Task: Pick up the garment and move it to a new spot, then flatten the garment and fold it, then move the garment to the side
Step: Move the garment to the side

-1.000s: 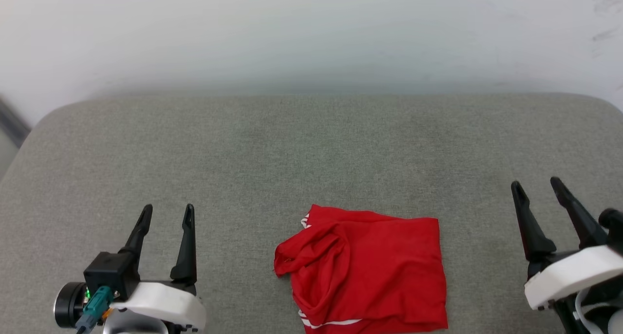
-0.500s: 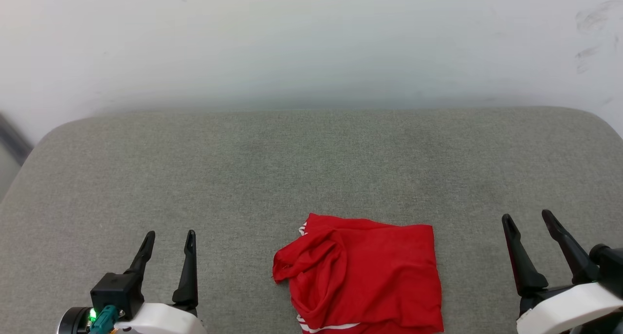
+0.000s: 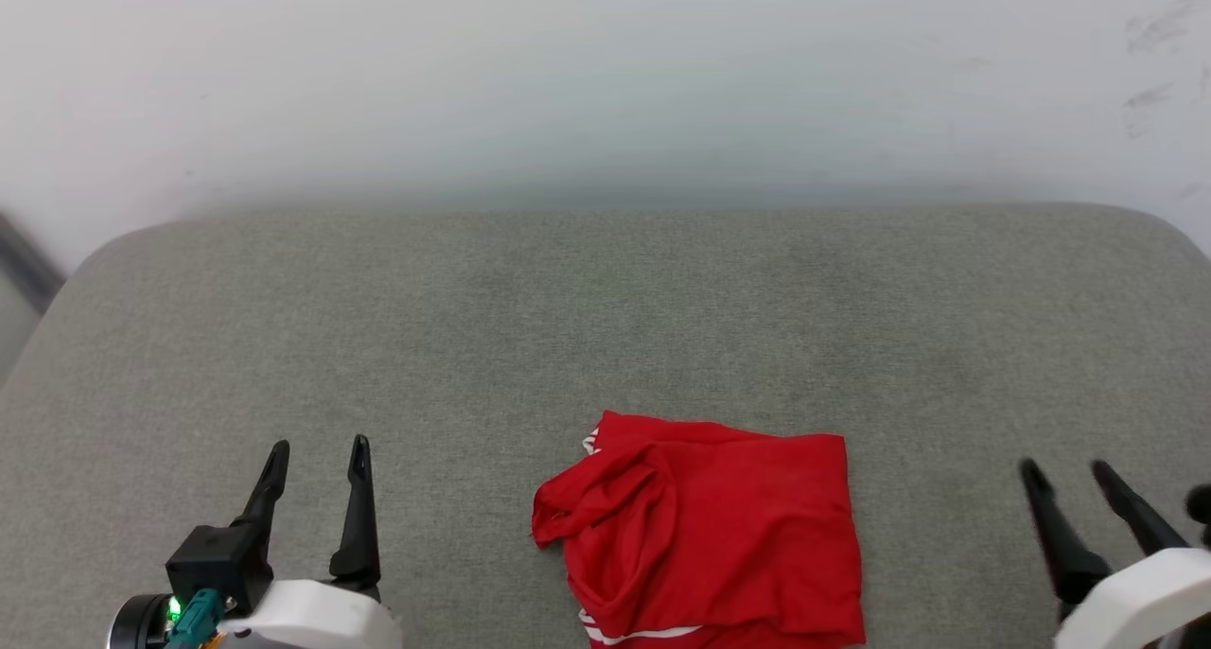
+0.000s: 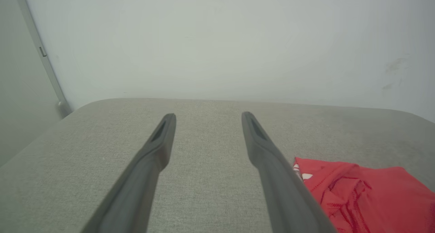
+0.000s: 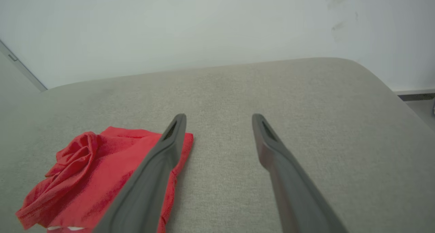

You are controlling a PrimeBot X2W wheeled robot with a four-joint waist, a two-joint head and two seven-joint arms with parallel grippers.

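Fingers on both arms stand spread wide and hold nothing. The left fingers (image 3: 358, 507) rise at the lower left of the head view, over bare grey cushion (image 3: 605, 327), and the right fingers (image 3: 1057, 526) at the lower right. The garment (image 3: 719, 535) lies between them, apart from both, at the cushion's near edge. It is a rough red square, bunched on its left side, with white striped trim showing at its near edge and far left corner. In the left wrist view the garment (image 4: 367, 192) lies just right of the left fingers (image 4: 158, 148). In the right wrist view one of the right fingers (image 5: 268, 151) crosses the garment's (image 5: 85, 178) edge; contact cannot be told. A white wall (image 3: 605, 81) stands behind.
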